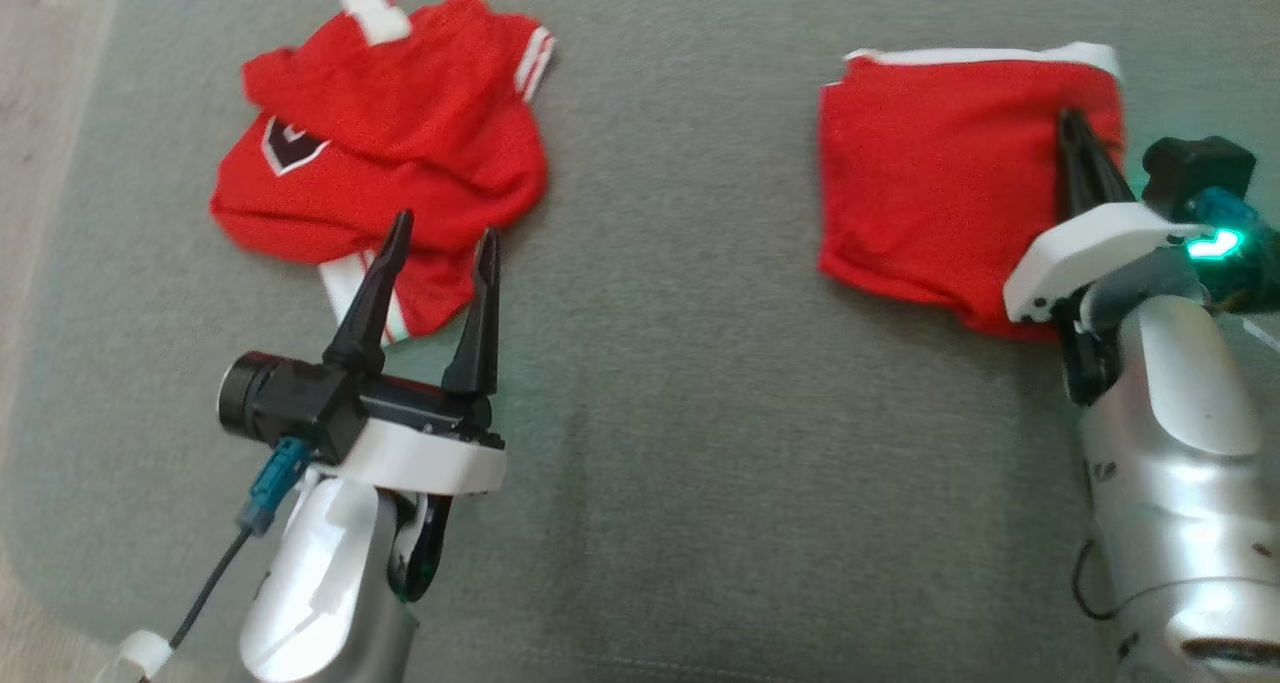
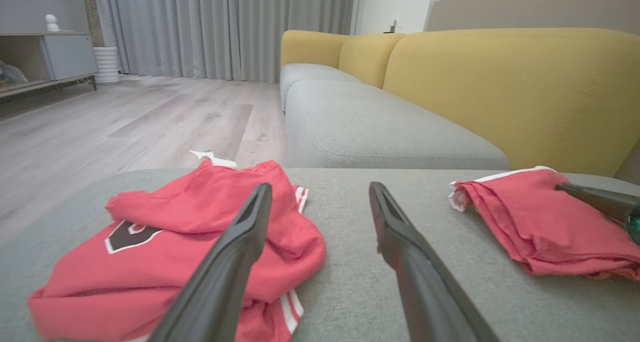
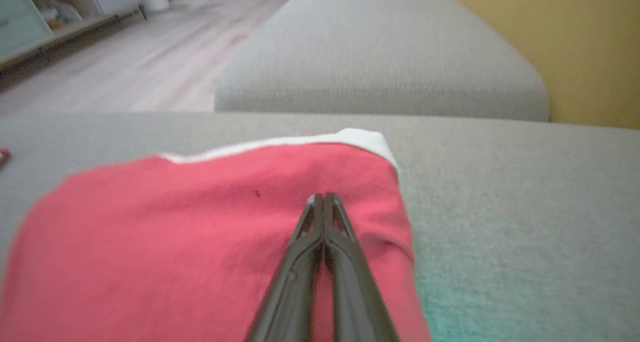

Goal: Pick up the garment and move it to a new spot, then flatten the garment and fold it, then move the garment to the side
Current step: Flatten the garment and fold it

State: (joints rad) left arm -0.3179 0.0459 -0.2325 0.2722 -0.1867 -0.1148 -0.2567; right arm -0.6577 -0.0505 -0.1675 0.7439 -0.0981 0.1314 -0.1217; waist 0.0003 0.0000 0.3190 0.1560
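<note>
Two red clothes lie on a grey seat (image 1: 680,363). The jersey (image 1: 400,133) is on the left part of the seat, crumpled. A dark emblem (image 1: 290,143) with a white edge shows on it, and white stripes at its sleeve and at its near hem. The folded garment (image 1: 930,173) lies on the right part of the seat, well apart from the jersey, as a flat and nearly square packet. A white trim (image 1: 980,55) runs along its far edge. The left tool (image 1: 445,225) stands over the left part of the seat at the near side of the jersey. Its two fingers are spread wide and nothing is between them. In the left wrist view the jersey (image 2: 150,267) is partly behind the left finger, and bare seat (image 2: 345,292) shows between the two. The right tool (image 1: 1072,123) is over the right part of the seat with its fingers pressed together. In the right wrist view its tips (image 3: 324,197) are on the top of the folded garment (image 3: 175,242), near its far right corner. Whether some cloth is caught between the tips, I cannot tell. Behind the seat, the left wrist view shows a sofa with a yellow back (image 2: 500,81) and a wooden floor (image 2: 125,121).
</note>
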